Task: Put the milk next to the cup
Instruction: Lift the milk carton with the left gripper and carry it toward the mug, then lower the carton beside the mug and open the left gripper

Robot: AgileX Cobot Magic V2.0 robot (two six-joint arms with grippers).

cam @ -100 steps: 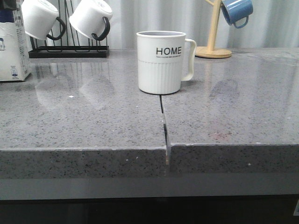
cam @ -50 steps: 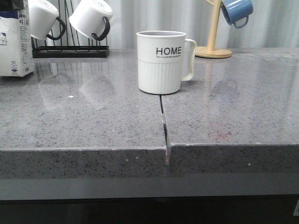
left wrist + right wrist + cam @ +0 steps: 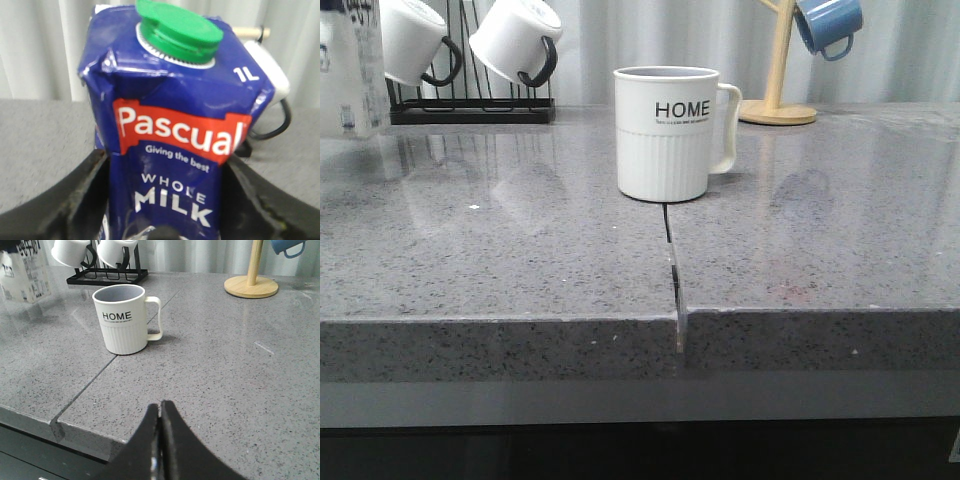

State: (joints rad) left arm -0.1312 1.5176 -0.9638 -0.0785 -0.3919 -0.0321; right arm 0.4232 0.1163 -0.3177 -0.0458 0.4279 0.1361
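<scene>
Bare grey counter is lying open on both sides of the mug and in front of it, so a gripper is finding room to pass there. Behind to the left, the black rack with its two hanging white mugs is closing off the back edge. Behind to the right, the wooden stand carrying a blue mug is standing clear of the mug's handle side.

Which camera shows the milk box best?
The left wrist view: the milk fills it, gripped between the left gripper's fingers, label readable. The front view catches only an edge at far left; the right wrist view shows it small and blurry.
</scene>
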